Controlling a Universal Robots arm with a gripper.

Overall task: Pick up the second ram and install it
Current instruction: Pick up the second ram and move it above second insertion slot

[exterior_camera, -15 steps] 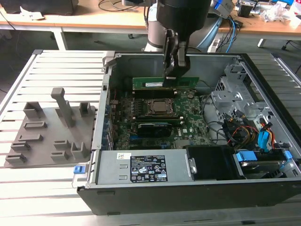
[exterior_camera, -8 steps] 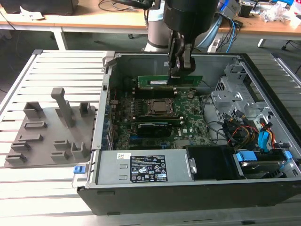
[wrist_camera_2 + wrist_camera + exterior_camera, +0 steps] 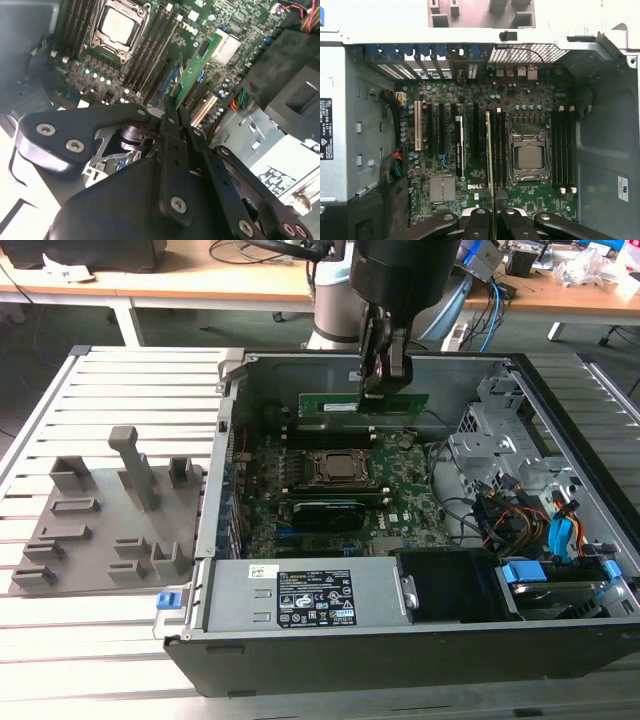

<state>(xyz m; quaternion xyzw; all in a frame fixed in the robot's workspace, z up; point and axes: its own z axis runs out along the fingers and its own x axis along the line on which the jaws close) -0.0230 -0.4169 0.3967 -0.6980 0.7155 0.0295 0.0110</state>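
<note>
In the exterior view the gripper (image 3: 383,390) hangs inside the open case (image 3: 300,655). Its fingers are closed on the ram (image 3: 330,404), which is held level, long edge down, above the slots beyond the socket (image 3: 343,469). The fingers cover the ram's middle. A printed sticker (image 3: 310,600) sits on the power supply. A grey fixture (image 3: 100,525) lies outside the case, on the exterior view's left.

In the second wrist view the gripper (image 3: 172,107) clamps the ram (image 3: 197,65), which runs away from it over the board (image 3: 80,75). The fingers hide its near end.

In the first wrist view the ram (image 3: 489,145) shows edge-on as a thin line between the fingers, just beside the socket (image 3: 529,156). Whether it touches a slot cannot be told. A white label (image 3: 623,189) is stuck on the case wall.
</note>
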